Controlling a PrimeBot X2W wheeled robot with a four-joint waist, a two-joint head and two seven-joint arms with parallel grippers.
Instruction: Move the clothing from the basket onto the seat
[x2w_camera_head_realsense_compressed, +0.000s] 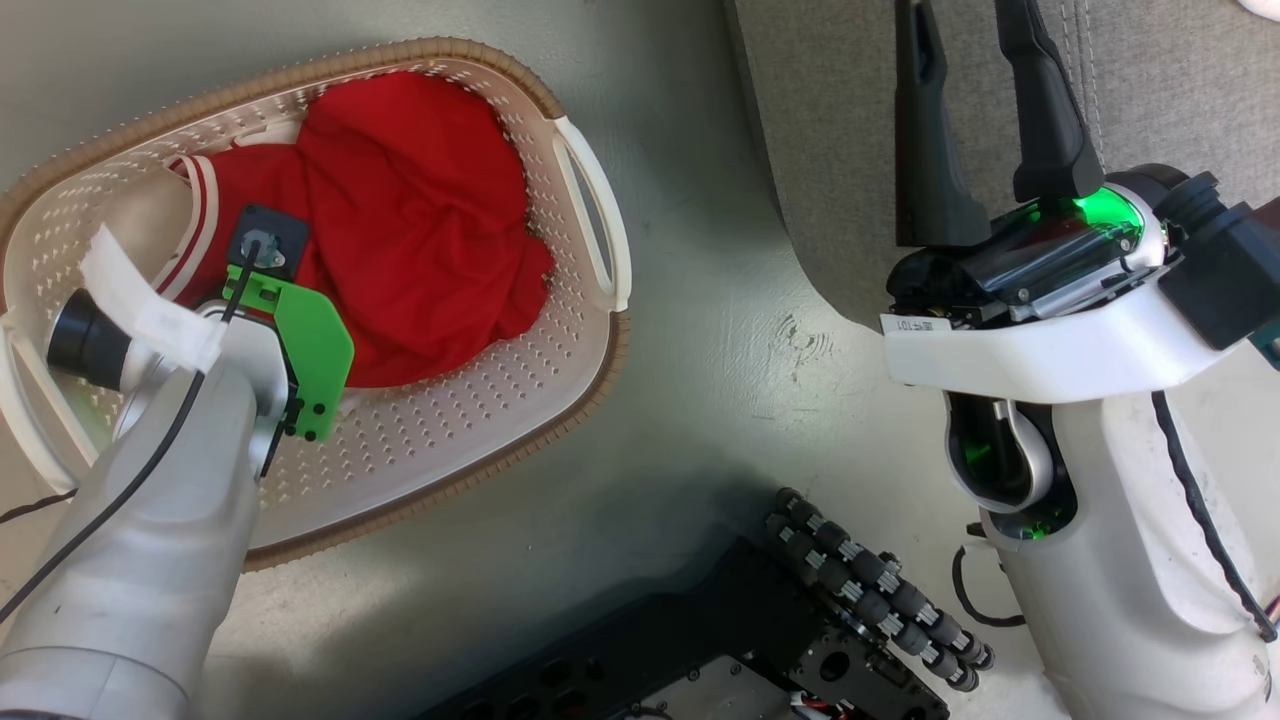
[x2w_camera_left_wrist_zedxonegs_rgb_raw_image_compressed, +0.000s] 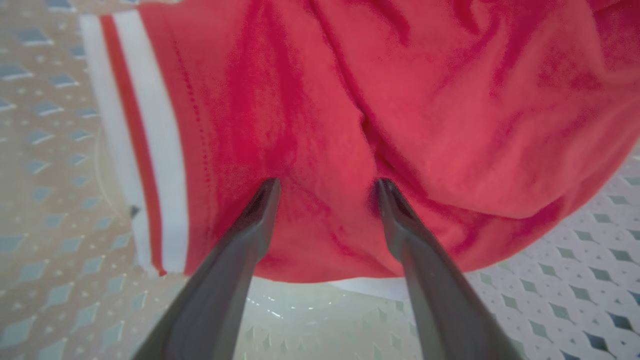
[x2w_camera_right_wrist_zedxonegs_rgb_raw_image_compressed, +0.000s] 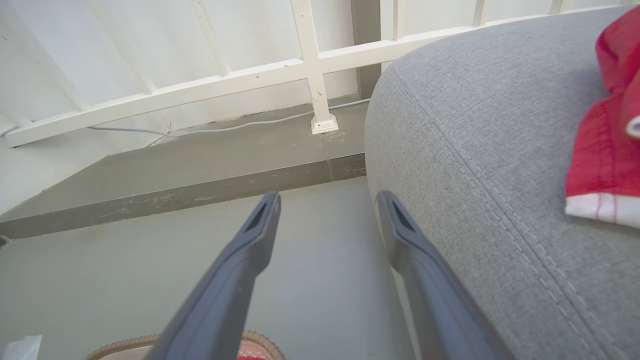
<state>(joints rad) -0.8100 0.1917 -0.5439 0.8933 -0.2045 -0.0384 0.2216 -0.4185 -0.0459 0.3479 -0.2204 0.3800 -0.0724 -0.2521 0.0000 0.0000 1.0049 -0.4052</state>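
The seat is the biggest thing I see, grey cloth with stitched seams, in the upper right of the head view and along the right side of the right wrist view; to the left of it, on the grey floor, stands the basket, cream with small holes and a brown rim, in the upper left of the head view, apart from the seat; the clothing lies inside the basket, a crumpled red heap with a red-and-white striped edge at its left; a second red piece with a white hem lies on the seat, at the right edge of the right wrist view; my left gripper is down in the basket, its two fingers spread wide with the tips at the red cloth and not closed on it; my right gripper is at the left corner of the seat, its jaws wide apart and holding nothing
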